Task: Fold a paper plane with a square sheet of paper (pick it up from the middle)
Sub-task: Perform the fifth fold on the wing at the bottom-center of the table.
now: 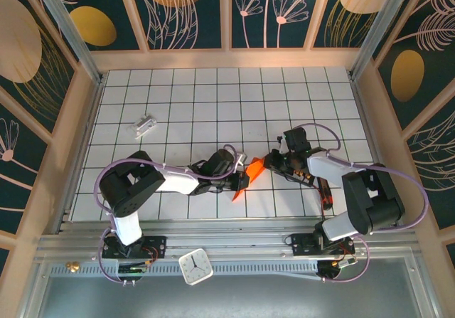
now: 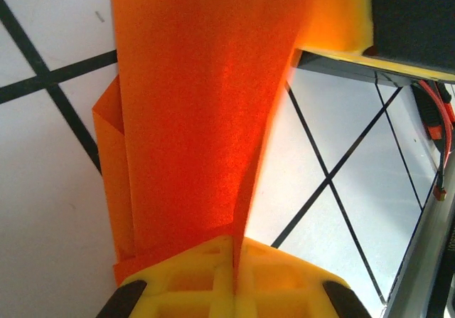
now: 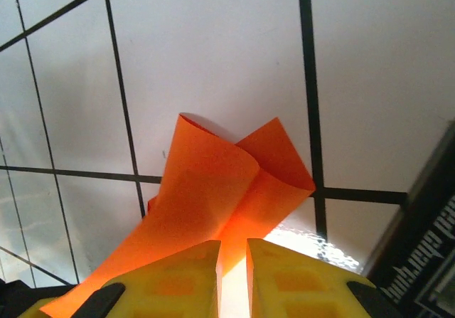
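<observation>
From above, the orange paper [image 1: 247, 176] is seen raised near the near edge of the white gridded tabletop [image 1: 213, 97], between the left gripper [image 1: 238, 183] and the right gripper [image 1: 269, 163]; patterned walls enclose it. At the left wrist, the paper is pinched tight. At the right wrist, 2 fingers stand narrowly apart; a grip cannot be told. A fold is judged in hand; pressing flat is called for next.

Overhead view looks down; both wrist views hug the paper plane [image 2: 192, 119]
</observation>
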{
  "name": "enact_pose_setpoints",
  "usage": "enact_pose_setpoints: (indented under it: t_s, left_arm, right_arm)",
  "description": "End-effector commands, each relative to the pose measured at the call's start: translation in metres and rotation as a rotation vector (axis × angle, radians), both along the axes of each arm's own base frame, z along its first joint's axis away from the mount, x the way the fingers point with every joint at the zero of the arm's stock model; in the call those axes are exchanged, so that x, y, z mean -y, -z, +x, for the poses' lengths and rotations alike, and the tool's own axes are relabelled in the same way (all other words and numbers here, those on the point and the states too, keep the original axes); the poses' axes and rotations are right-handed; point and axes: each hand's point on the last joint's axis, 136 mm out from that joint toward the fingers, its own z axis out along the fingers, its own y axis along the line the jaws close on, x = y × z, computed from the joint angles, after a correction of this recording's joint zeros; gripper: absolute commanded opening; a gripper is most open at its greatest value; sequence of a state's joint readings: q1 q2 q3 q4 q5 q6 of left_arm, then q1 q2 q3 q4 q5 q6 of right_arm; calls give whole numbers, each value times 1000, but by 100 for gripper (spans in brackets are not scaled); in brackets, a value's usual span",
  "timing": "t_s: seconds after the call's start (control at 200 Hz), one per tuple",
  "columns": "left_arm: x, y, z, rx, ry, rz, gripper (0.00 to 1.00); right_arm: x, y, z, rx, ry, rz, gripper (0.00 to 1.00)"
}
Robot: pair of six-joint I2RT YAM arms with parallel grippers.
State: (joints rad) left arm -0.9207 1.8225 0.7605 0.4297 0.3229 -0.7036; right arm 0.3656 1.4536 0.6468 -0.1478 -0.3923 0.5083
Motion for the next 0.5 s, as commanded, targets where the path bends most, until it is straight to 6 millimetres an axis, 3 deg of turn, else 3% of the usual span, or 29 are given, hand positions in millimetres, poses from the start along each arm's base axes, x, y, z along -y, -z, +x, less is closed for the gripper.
enact_pose_setpoints:
  t_s: [0.0, 0.495]
  left_arm:
    - [-1, 5, -2, -38, -3, -25, 0]
    - [-1, 10, -3, -109, -3, -68, 0]
  right_arm:
    - [10, -12, 8, 39, 12, -55, 18]
    - [15, -35, 15, 107, 7, -89, 18]
